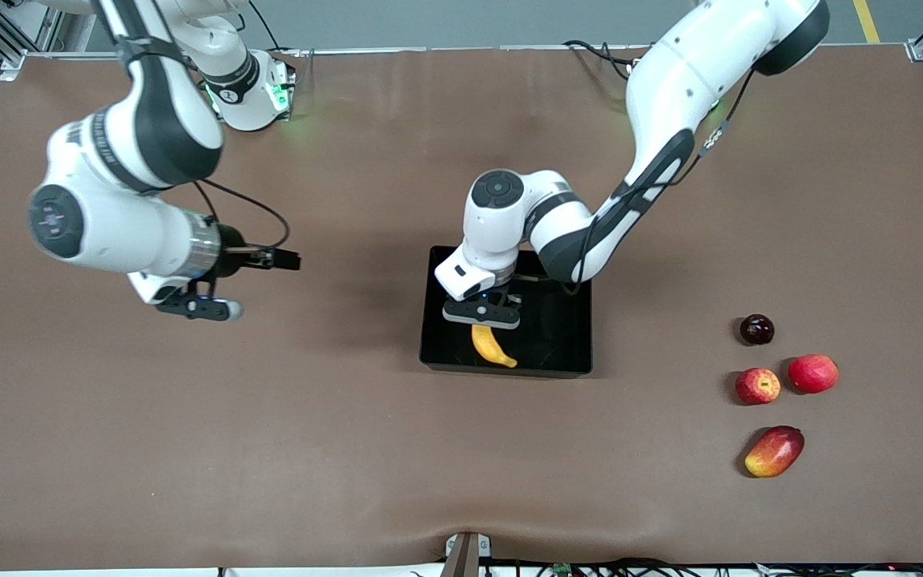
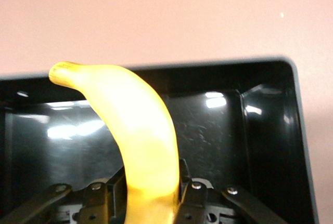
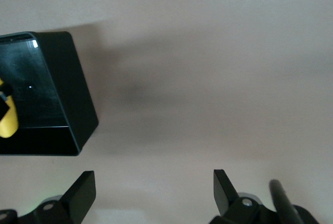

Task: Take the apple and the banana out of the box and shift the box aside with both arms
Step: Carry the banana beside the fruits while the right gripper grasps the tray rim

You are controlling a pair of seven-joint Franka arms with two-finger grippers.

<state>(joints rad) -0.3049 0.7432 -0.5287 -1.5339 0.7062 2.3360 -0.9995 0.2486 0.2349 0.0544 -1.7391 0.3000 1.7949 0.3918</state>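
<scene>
Brown bench [image 1: 349,449]: left gripper [image 1: 484,322] fingers clenched on the light, smooth, bruisable banana [image 1: 492,345] near its 12 o'clock end above the box [image 1: 566,336]; right gripper [image 1: 199,304] moves, fingers spread.

High front view, two wrist close-ups

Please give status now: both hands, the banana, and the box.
Left hand shut on banana, above box. Right hand open, moving over bare table. Apple already out. Nothing in the way.
</scene>
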